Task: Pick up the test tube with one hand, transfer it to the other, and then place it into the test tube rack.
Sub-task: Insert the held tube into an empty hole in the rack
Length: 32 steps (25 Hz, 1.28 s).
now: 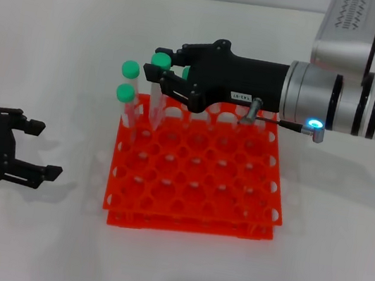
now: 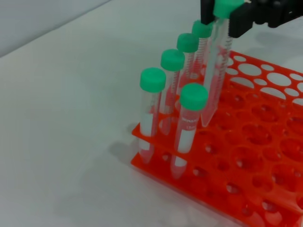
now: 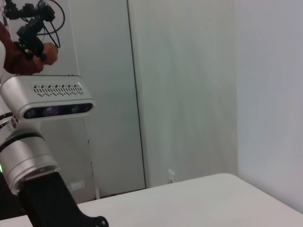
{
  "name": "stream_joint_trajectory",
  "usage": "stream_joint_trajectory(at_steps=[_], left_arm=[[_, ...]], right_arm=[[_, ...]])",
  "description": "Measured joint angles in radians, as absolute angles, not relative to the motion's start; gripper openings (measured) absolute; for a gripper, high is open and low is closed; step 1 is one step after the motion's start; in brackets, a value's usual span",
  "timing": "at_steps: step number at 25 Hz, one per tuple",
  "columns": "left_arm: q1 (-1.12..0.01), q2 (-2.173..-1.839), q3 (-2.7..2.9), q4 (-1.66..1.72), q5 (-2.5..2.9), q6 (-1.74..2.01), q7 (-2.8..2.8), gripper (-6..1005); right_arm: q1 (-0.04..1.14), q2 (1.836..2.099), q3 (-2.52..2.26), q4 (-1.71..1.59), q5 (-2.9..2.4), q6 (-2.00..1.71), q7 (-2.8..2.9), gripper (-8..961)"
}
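The orange-red test tube rack (image 1: pixel 196 174) is sitting flat on the white bench (image 1: pixel 28 244). It is a square rack with two layers and many round holes. Most of the holes are standing empty.

Some green-capped tubes are standing in the holes along the back edge of the rack, at its left end. In the left wrist view, four of them (image 2: pixel 171 87) are lined up along that edge, and one more tube (image 2: pixel 188 127) is standing in the next row, close to the rack's corner. Each has a white patch on the outside near its lower half.

The right gripper (image 1: pixel 162 65), the one with the small white label, is reaching in over the far left part of the rack. It is pinching the test tube (image 2: pixel 217 66) by the top, just under its green cap. The test tube is hanging straight up and down. Its pointed tip is just above the rack's top layer, beside the row of standing tubes, and I cannot tell if it is already in a hole.

The left gripper (image 1: pixel 47 150) is resting low over the bench, well off to the left of the rack. Its fingers are spread wide and are holding nothing.
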<state>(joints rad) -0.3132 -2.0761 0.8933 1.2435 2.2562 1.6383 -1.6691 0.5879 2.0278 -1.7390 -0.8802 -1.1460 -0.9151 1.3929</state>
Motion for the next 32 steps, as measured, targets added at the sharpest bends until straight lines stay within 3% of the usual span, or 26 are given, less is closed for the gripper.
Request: stream_joint_trajectory(at_steps=[32], left_arm=[[-0.317,-2.077,0.899,1.236,2.256,1.638,-1.657,892]], right_arm=[[0.595,2.027,-1.744,-0.843,-1.146,-0.884,1.382,264]])
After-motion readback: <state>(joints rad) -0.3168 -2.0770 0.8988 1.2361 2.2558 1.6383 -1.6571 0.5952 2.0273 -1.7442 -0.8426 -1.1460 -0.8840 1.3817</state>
